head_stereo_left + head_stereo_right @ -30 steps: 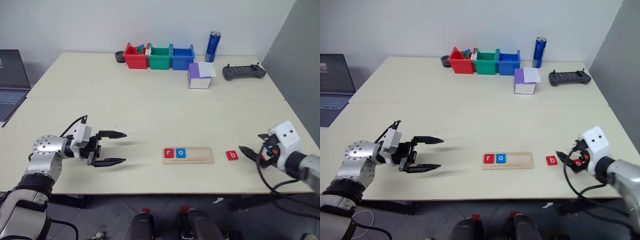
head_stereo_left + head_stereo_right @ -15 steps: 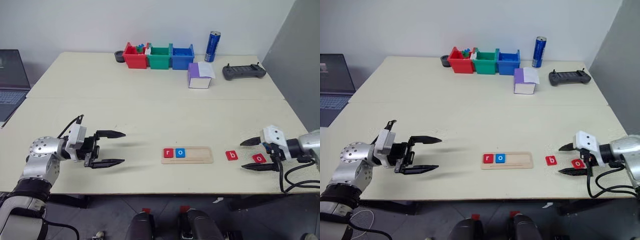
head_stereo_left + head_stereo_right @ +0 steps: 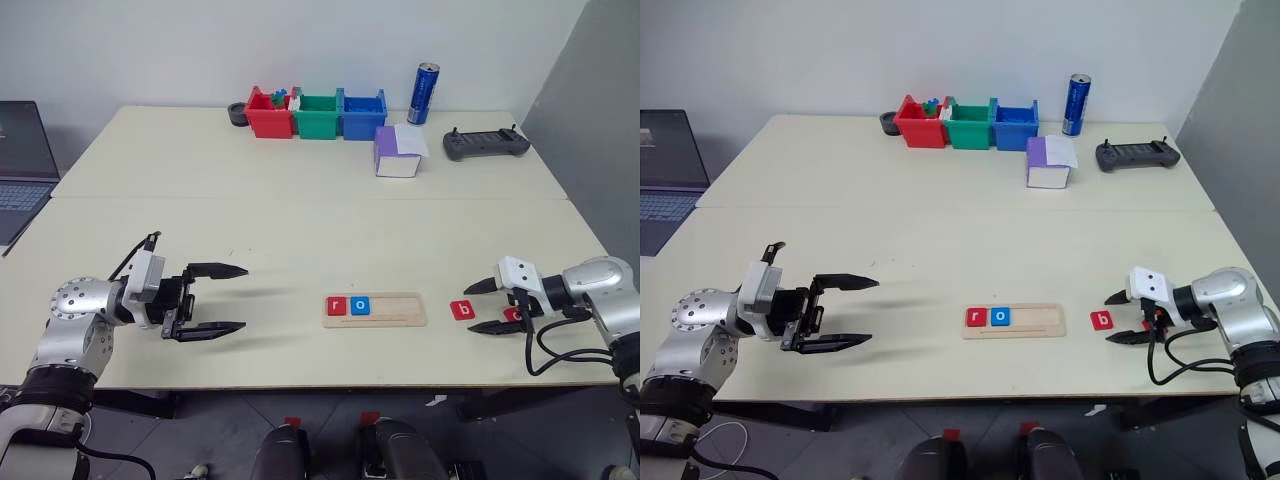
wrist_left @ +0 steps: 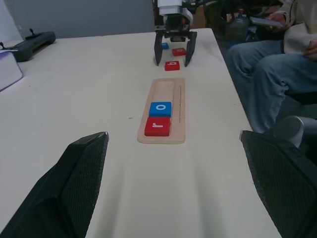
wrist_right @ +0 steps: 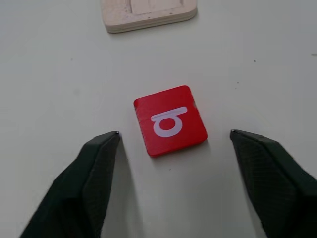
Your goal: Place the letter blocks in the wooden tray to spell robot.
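The wooden tray lies near the table's front edge with a red r block and a blue o block in its left end. A red b block lies flat on the table just right of the tray. My right gripper is low over the table, pointing left and open. Its fingers stand either side of the b block with gaps on both sides. Behind that gripper lie another red block and a blue block. My left gripper hovers open and empty, left of the tray.
Red, green and blue bins, a blue can, a purple-and-white box and a black controller stand along the back. A laptop is at the far left. A seated person is beside the table's right end.
My right gripper has swung to point left, dropped to the table and moved left past the red o block to straddle the b block, its jaws narrower. The left gripper has stayed put.
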You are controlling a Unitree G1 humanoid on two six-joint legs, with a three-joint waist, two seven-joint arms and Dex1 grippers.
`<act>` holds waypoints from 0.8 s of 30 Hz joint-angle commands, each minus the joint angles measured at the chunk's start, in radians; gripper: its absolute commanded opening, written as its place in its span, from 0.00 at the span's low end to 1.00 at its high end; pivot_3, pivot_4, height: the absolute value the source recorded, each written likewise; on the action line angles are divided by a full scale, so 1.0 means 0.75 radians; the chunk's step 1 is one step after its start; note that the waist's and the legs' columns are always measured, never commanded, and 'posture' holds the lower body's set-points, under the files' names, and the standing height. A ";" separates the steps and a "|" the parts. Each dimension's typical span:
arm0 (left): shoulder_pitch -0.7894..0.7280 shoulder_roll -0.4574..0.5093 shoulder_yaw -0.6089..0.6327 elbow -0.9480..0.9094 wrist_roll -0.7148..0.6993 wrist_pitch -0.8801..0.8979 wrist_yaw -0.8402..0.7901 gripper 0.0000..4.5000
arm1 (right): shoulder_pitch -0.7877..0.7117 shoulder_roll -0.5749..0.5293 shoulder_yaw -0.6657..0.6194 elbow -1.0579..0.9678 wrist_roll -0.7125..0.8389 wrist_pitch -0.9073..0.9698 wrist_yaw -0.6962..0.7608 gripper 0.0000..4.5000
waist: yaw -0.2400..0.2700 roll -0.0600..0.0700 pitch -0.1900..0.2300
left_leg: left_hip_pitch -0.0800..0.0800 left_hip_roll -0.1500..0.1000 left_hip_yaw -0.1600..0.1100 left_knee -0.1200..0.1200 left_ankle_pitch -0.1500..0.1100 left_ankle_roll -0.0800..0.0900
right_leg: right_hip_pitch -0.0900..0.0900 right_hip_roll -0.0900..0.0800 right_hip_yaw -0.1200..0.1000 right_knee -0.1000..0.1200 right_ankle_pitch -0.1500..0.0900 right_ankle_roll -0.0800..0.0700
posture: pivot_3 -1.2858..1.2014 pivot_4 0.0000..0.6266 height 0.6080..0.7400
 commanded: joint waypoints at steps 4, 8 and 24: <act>-0.041 0.024 0.010 -0.022 0.010 0.007 -0.008 1.00 | -0.029 0.012 0.012 0.031 -0.029 -0.016 0.033 0.34 | 0.001 0.000 0.000 | 0.000 0.000 0.000 0.000 0.001 -0.001 | 0.000 0.000 0.000 0.000 0.000 0.000 | 0.52 0.24 1.00; -0.046 0.027 -0.003 -0.017 0.020 -0.003 -0.008 1.00 | -0.029 -0.032 -0.023 -0.185 0.075 0.201 0.111 0.32 | 0.000 0.001 0.000 | 0.000 0.000 0.000 0.000 0.000 -0.001 | 0.000 0.000 0.001 0.000 0.000 0.000 | 0.52 0.24 1.00; 0.024 0.008 0.004 -0.096 0.030 0.005 -0.008 1.00 | -0.066 0.160 0.197 -0.863 -0.049 0.826 -0.321 0.32 | 0.005 0.003 0.001 | -0.005 -0.001 0.000 0.000 0.000 -0.001 | -0.004 -0.002 0.000 0.000 -0.001 -0.002 | 0.52 0.24 1.00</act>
